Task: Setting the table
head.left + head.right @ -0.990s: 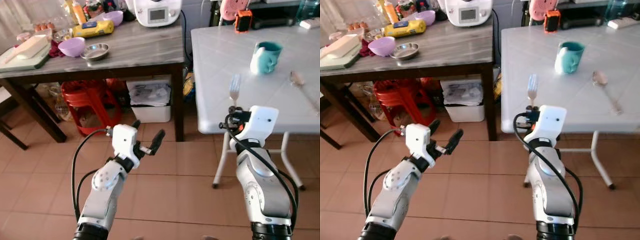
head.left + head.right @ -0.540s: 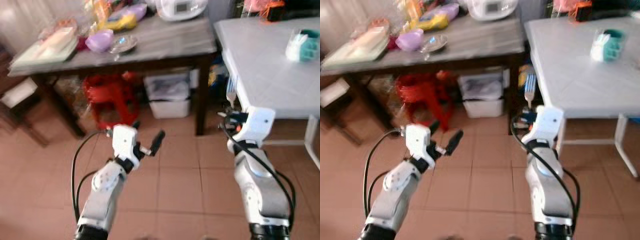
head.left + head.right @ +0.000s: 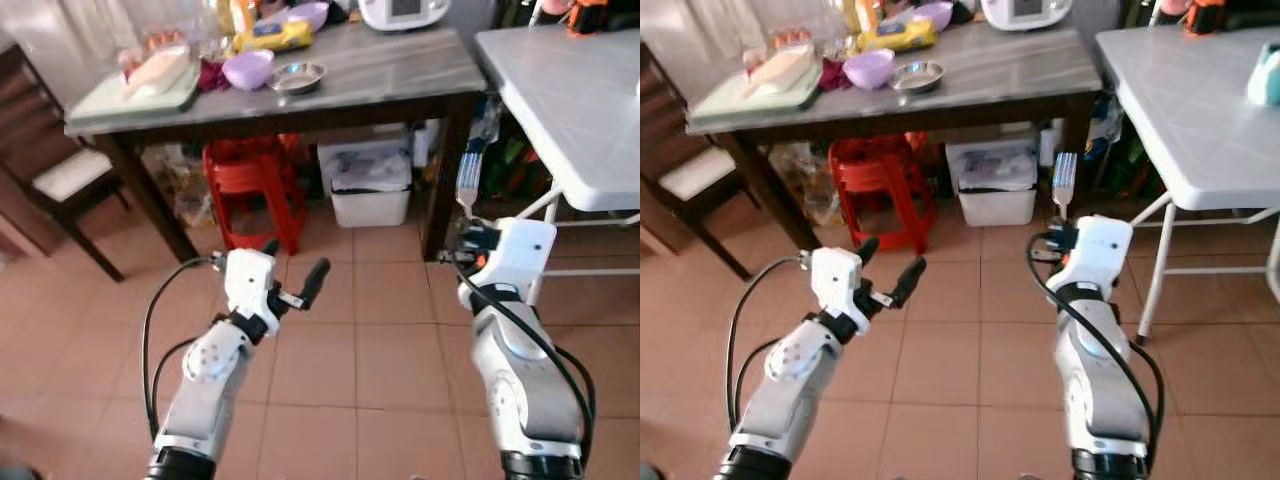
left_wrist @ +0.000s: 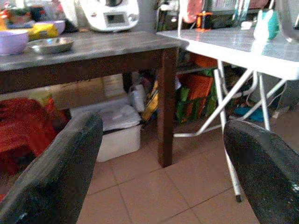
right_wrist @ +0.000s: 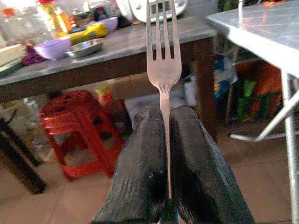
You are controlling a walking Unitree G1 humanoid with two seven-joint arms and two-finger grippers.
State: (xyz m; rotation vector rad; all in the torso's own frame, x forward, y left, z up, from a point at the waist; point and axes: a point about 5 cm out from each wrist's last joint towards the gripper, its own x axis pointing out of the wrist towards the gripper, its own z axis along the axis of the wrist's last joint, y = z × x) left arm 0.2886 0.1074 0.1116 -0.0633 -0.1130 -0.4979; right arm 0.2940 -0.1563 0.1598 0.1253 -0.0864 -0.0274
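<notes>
Fork [image 5: 163, 65] is the piece in hand: it stands upright, tines up, out of the right tool [image 5: 166, 140], whose two black fingers [image 5: 140, 172] are pressed together on the upper part of its thin handle, with the neck and head free above them. In the head views the same fork [image 3: 1064, 180] rises just above the right wrist, over the tiled floor [image 3: 380, 350] and well short of the white bench [image 3: 1200, 90] on the robot's right, where a teal mug [image 3: 1267, 86] sits near the far edge. By its look it is plain metal, so I judge it light, stiff and not fragile, but smooth and narrow: the hold is a pinch across a slim, flat shank, and such a piece could pivot or slide between the pads if it is knocked or swung hard. Holding high on the handle leaves only a short lever above the fingers, so the tines would wag less; it seems sensible to keep it vertical while carrying and to tip it gently when laying it flat. The left tool [image 3: 295, 285] is held out in front at about the same height, its fingers [image 4: 51, 172] spread wide apart with nothing between them. Ahead stands the dark bench [image 3: 400, 85] with a purple bowl [image 3: 248, 69], a steel bowl [image 3: 298, 76] and a yellow packet [image 3: 270, 38], and a red stool [image 3: 250, 190] beneath it.
</notes>
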